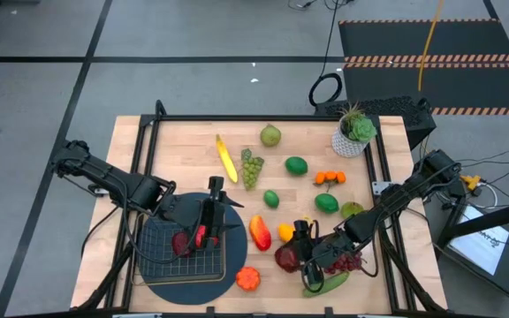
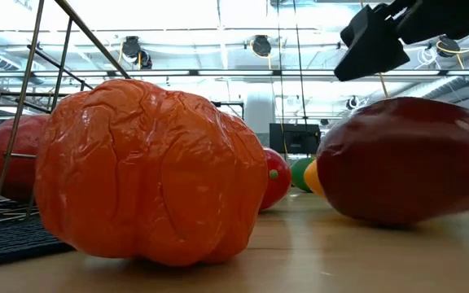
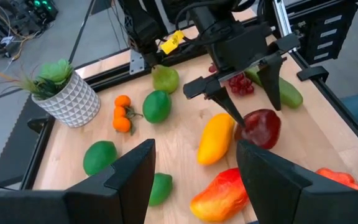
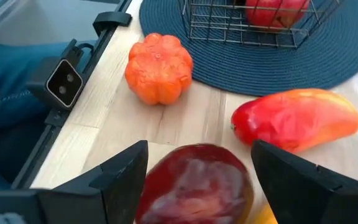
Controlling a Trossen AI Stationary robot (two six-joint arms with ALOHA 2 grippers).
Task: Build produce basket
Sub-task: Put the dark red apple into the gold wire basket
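The left end effector [image 1: 212,221] hangs over the basket [image 1: 162,250], its fingers spread wide and holding nothing. A red apple [image 1: 184,240] sits inside the basket, which rests on a round dark mat [image 1: 188,281]. The right end effector [image 1: 304,246] hovers right over a dark red apple [image 1: 287,257] on the desk [image 1: 184,141], fingers apart on either side. An orange pepper [image 1: 248,279] lies just beside the mat.

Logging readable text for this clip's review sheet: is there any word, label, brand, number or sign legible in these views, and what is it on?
No text can be read in any view.
Yellow tag on the right arm, seen from the left wrist: no legible marking.
White sheet beside the table in the high view: print too small to read.
Basket, produce and plant pot: no labels visible.
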